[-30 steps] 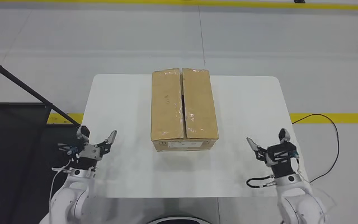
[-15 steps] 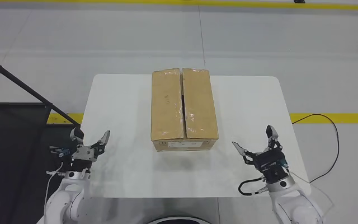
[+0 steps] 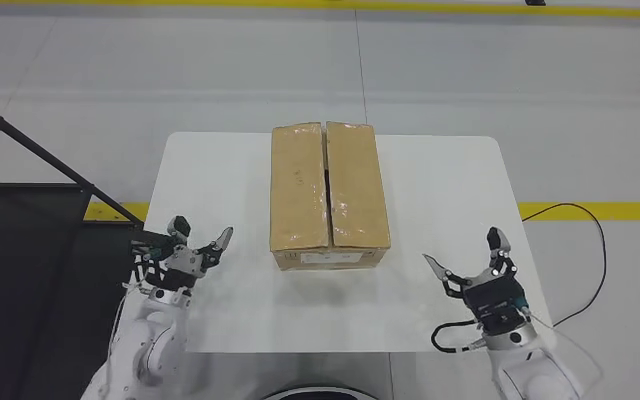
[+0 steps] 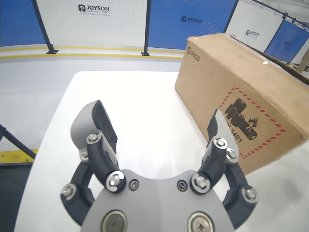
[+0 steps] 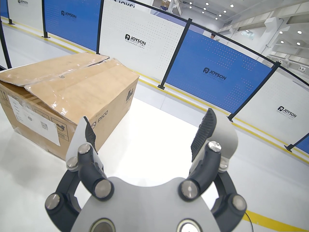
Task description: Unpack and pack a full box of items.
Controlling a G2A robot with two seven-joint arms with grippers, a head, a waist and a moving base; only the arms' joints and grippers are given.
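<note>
Grippers nearest: the left gripper (image 3: 203, 232) at lower left and the right gripper (image 3: 462, 252) at lower right hang over the smooth white table (image 3: 440, 180), jaws spread and empty. Farther up, mid-frame, stands the brown cardboard box (image 3: 328, 195), long axis pointing away up the frame, flaps folded down along a lengthwise seam with wrinkled glossy tape.

Flaps down, so the box (image 3: 328, 195) hides its contents; beyond the left fingers (image 4: 104, 121) its right side runs off the left wrist view's edge.
</note>
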